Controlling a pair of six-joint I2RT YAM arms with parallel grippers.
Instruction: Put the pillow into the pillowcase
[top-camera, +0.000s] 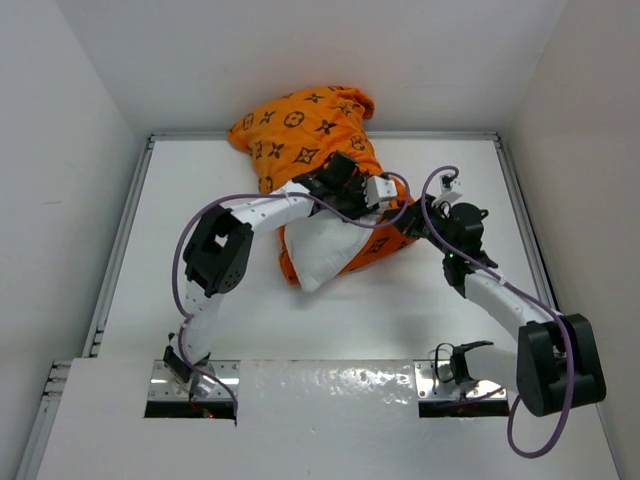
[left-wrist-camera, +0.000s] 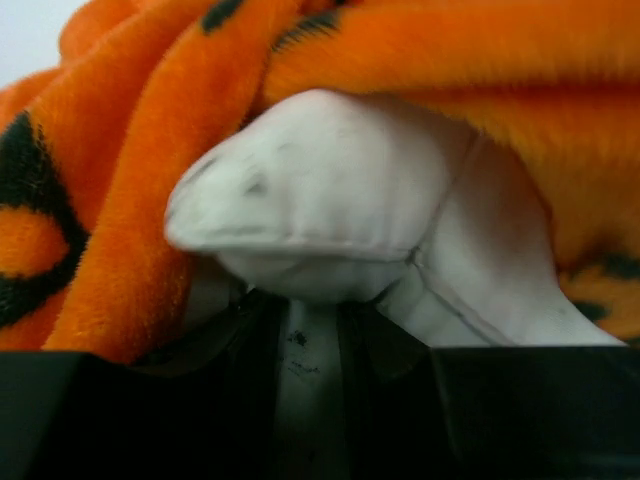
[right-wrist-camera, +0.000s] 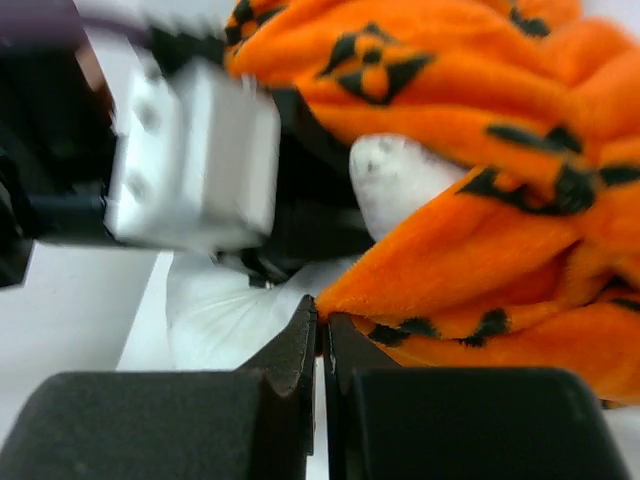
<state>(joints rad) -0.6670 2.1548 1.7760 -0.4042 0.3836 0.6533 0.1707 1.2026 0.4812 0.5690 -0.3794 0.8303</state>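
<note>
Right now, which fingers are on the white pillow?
The left gripper: its fingers are part open at the pillow; the right gripper pinches the pillowcase edge.

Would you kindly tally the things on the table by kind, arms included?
pillow: 1
pillowcase: 1
arms: 2
total: 4

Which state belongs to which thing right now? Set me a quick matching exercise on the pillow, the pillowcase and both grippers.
Things:
1 pillow
2 pillowcase
3 left gripper
4 right gripper

States:
A jaws shut, tips at an orange edge
B white, partly inside, one end sticking out
C jaws part open at white fabric
D orange with dark motifs, bunched

Pairs: 1-B, 2-D, 3-C, 4-A
</note>
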